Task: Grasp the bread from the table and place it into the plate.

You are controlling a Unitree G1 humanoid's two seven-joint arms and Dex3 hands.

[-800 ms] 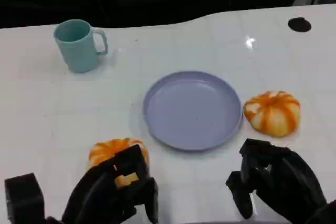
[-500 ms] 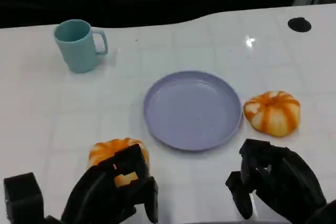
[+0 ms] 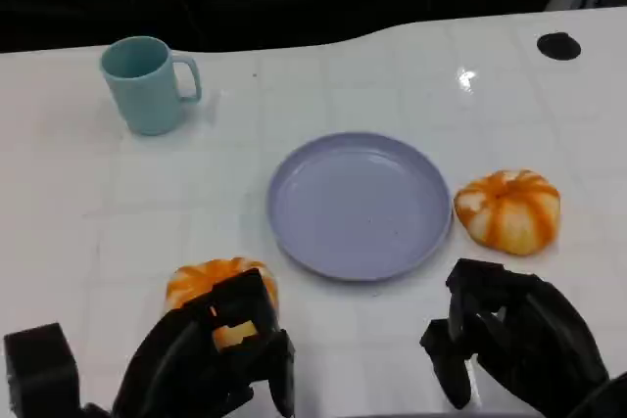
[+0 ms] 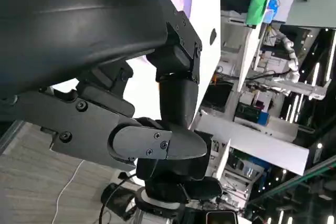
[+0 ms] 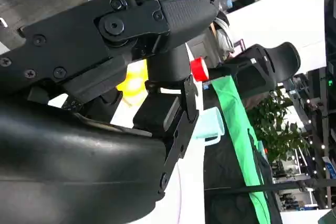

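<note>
On the white surface (image 3: 88, 203) there is a lavender plate (image 3: 360, 205) in the middle, with nothing lying in it. Two orange and white striped breads lie on the surface. One bread (image 3: 508, 209) is just beside the right rim of the plate. The other bread (image 3: 208, 284) lies near the front edge, to the left of the plate and apart from it.

The left hand (image 3: 211, 359) is low at the front left, and its black fingers (image 3: 243, 301) cover the near side of this second bread. The fingers are curled around it, but it is not possible to tell if they really grip it or only stand in front of it. The right hand (image 3: 509, 340) is at the front right, in front of the first bread and not touching it. Its fingers are bent inward and hold nothing.

A teal mug (image 3: 147, 83) stands upright at the far left, well apart from the plate. In the right wrist view the mug (image 5: 210, 124) shows beyond the fingers
</note>
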